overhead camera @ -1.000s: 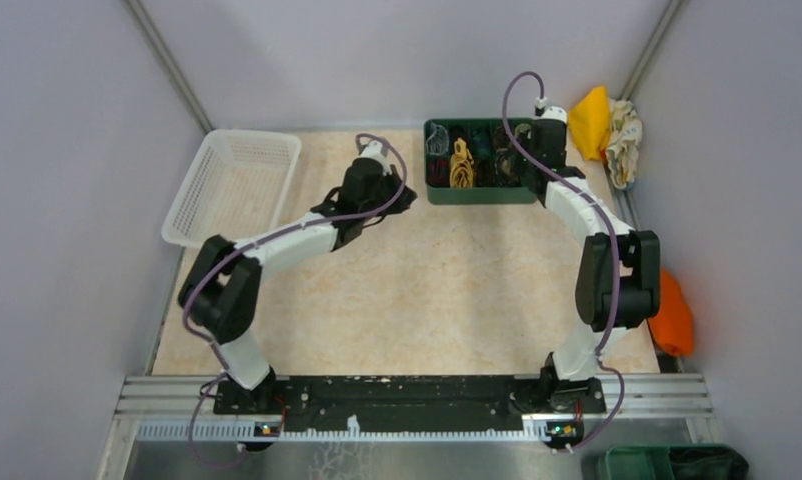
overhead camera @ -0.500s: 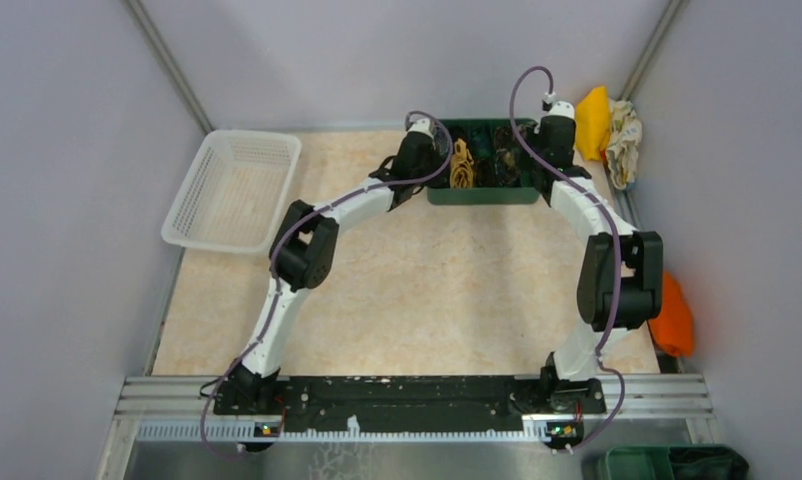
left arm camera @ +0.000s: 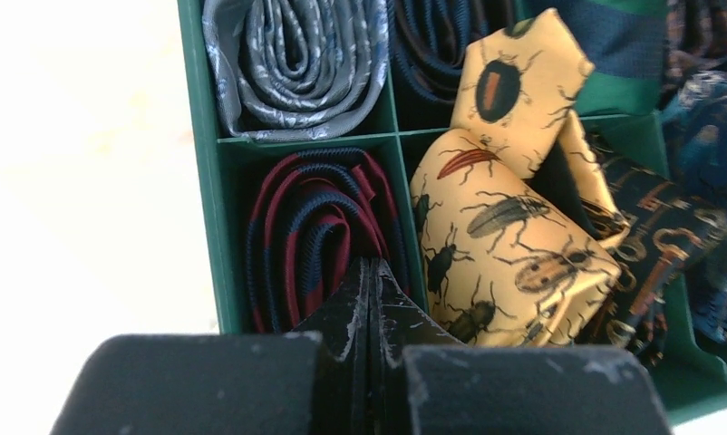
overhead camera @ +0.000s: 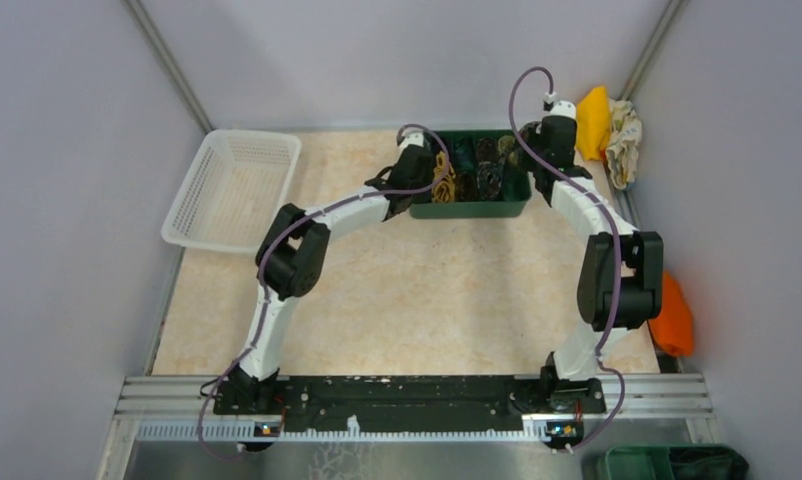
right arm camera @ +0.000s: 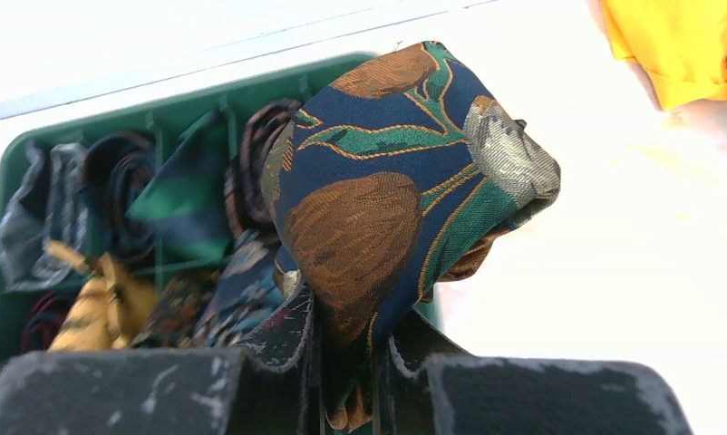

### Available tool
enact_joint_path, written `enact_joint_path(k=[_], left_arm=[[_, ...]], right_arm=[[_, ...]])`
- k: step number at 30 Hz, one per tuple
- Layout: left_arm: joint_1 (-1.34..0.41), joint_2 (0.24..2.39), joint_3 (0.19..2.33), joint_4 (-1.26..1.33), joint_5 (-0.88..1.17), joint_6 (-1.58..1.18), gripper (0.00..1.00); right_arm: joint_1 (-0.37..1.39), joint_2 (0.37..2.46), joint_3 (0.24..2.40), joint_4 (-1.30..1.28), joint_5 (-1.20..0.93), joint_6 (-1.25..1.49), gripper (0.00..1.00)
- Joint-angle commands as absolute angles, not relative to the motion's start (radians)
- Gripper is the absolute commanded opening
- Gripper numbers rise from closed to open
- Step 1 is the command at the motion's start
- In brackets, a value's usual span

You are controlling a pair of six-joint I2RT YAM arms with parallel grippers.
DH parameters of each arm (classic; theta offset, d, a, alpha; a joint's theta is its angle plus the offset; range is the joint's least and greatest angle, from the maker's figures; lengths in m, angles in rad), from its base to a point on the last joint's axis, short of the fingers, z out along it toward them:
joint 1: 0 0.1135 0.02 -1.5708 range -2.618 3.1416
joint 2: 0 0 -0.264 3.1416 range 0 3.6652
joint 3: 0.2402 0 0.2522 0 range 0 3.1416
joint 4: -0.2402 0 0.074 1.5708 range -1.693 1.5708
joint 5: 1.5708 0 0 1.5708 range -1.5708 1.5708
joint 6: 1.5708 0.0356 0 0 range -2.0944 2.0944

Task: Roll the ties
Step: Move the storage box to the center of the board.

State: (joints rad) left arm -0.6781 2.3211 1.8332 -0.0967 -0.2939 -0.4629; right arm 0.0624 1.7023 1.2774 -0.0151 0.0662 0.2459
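A green divided box (overhead camera: 467, 209) at the back holds several ties. In the left wrist view a grey rolled tie (left arm camera: 296, 63), a maroon-and-navy striped roll (left arm camera: 310, 236) and a loose gold beetle-print tie (left arm camera: 505, 227) lie in its compartments. My left gripper (left arm camera: 371, 272) is shut with nothing in it, its tips just over the striped roll at the box's left end (overhead camera: 429, 185). My right gripper (right arm camera: 351, 340) is shut on a folded dark navy tie with brown and teal blotches (right arm camera: 387, 190), held above the box's right end (overhead camera: 539, 160).
A white mesh basket (overhead camera: 232, 190) stands at the back left. Yellow and white cloth lumps (overhead camera: 602, 125) lie in the back right corner, and an orange lump (overhead camera: 674, 320) is by the right wall. A green bin (overhead camera: 667, 462) sits off the table, front right.
My left arm has swung right and reached out to the box's left end. The green box has shifted a little left and nearer. The right arm holds still.
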Motion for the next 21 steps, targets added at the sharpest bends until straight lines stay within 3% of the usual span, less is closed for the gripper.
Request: enact_joint_path(k=[1, 13, 21], left_arm=[[-0.663, 2.291, 1.581, -0.294, -0.378, -0.52, 0.0], [-0.661, 2.233, 1.456, -0.242, -0.358, -0.535, 0.0], [-0.654, 2.181, 1.402, -0.204, -0.352, -0.534, 0.0]], right_arm=[[0.053, 1.665, 1.273, 0.038, 0.094, 0.208, 0.0], [0.109, 1.639, 1.126, 0.007, -0.022, 0.188, 0.0], [0.187, 1.724, 1.257, -0.295, 0.086, 0.088, 0.0]])
